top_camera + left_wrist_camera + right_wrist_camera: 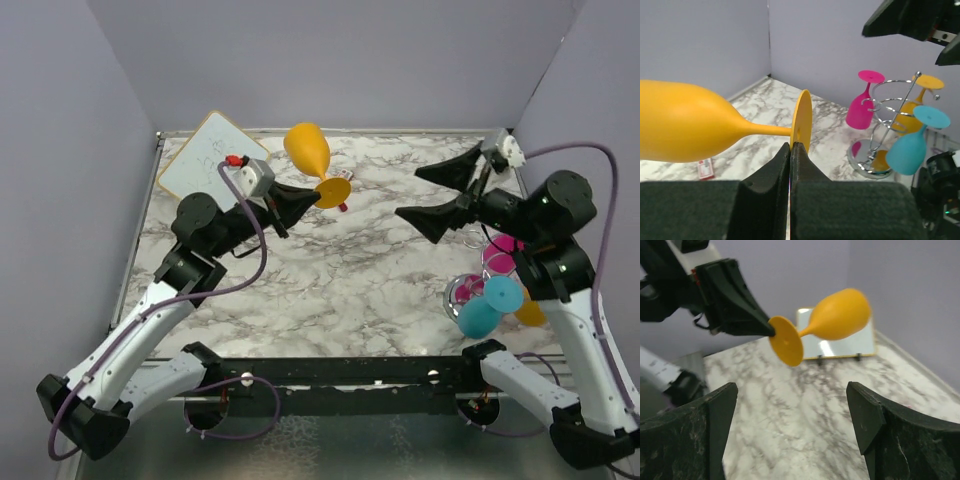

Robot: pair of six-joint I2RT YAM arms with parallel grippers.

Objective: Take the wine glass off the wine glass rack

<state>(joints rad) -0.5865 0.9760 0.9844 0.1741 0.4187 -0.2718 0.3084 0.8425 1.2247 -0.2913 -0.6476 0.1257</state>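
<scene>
as left jaws pinch wine glass (307, 148) sideways aloft, right jaws wide

Wine glass (685, 127): you see smooth matt plastic.
Wine glass rack (865, 162): glossy chrome wire.
Counter (340, 270): marble-look, smooth.

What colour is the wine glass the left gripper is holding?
Orange-yellow all over. The matte orange-yellow wine glass shows best in the left wrist view.

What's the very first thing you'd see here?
A big yellow glass held sideways in the air over the middle of the table, with the left gripper pinching its round foot. Next is the shiny rack on the right, with a pink glass, a teal glass and a second yellow glass hanging upside down.
</scene>
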